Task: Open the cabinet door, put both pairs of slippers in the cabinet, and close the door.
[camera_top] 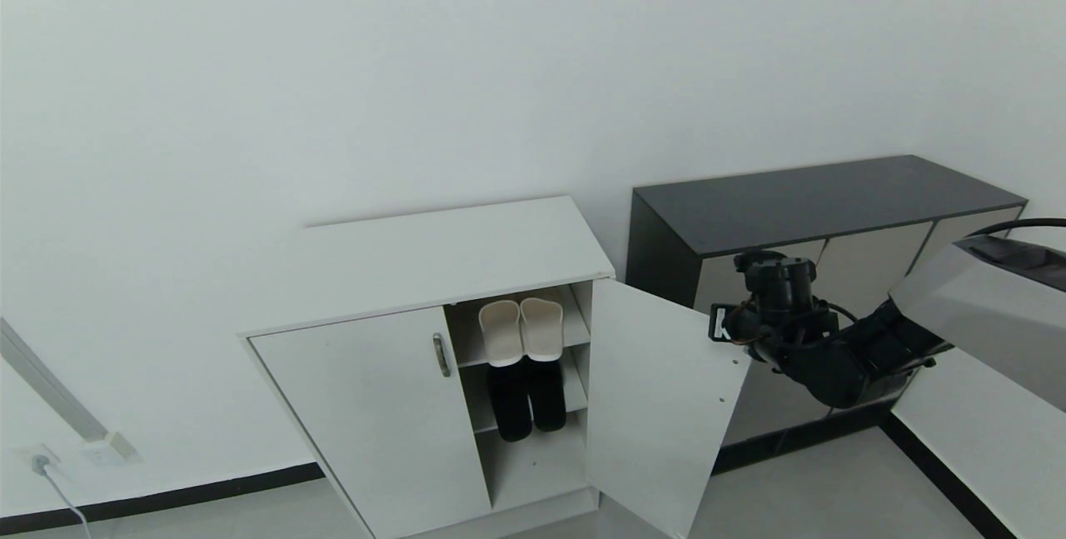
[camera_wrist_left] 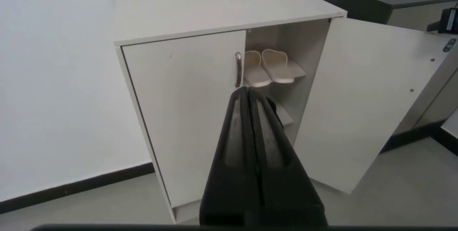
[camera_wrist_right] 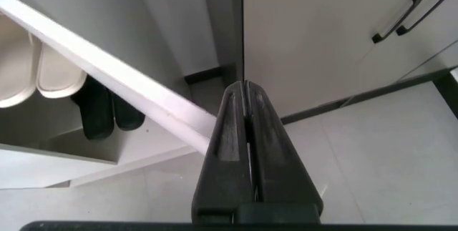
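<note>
Black jointed arm (camera_top: pixel 833 360), black tapered tool (camera_wrist_right: pixel 247 88)

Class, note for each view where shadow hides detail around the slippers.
Head view: even light, but the black slippers blend into the shaded cabinet interior; the white slippers stand out. Left wrist view: the cabinet interior dims behind the left gripper. Right wrist view: the black slippers lie in shadow.

The right gripper (camera_wrist_right: pixel 245 91), fingers pressed together, is at the open door's (camera_wrist_right: pixel 107 66) edge. Beyond it, white slippers (camera_wrist_right: pixel 43 74) lie above black slippers (camera_wrist_right: pixel 107 109).
</note>
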Tool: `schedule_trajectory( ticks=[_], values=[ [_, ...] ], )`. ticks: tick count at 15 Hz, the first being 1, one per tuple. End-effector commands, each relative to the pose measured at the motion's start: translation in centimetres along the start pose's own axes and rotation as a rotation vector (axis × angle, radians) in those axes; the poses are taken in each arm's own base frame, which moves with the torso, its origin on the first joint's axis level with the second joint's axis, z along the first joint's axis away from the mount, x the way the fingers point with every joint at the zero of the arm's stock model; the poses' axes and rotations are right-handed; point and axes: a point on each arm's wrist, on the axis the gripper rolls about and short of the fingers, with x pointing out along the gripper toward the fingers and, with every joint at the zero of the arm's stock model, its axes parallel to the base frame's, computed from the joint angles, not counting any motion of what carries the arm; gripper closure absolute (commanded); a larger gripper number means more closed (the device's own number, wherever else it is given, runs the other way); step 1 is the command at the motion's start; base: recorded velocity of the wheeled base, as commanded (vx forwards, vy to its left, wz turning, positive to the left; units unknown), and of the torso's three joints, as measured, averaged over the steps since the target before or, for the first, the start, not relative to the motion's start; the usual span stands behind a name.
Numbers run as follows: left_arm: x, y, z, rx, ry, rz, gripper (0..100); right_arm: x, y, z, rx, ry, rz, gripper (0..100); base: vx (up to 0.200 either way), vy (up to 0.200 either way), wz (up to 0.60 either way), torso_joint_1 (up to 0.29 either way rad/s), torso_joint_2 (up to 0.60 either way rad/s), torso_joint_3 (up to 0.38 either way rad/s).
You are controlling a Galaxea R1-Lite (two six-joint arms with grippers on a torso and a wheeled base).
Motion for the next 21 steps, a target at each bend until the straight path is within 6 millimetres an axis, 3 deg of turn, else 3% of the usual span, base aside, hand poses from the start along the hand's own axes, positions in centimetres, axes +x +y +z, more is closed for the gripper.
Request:
schedule_trajectory(
  ticks=[1, 8, 21],
  values=[
    [0.0, 0.0, 0.0, 0.0, 0.002, 0.0, 100, -0.1, 0.1, -0.1, -0.002, 0.002, 0.002, 100, 0.0, 0.0, 0.0, 0.0, 0.0, 0.0],
    [0.0, 0.0, 0.0, -0.002, 0.002, 0.0, 100, -1.7, 1.4, -0.8, -0.027, 0.028, 0.038, 100, 0.0, 0.0, 0.0, 0.0, 0.0, 0.0],
    [0.0, 0.0, 0.0, -0.005, 0.002, 0.0, 100, -12.7, 10.5, -5.7, -0.176, 0.079, 0.361, 100, 0.0, 0.0, 0.0, 0.0, 0.0, 0.0]
  ],
)
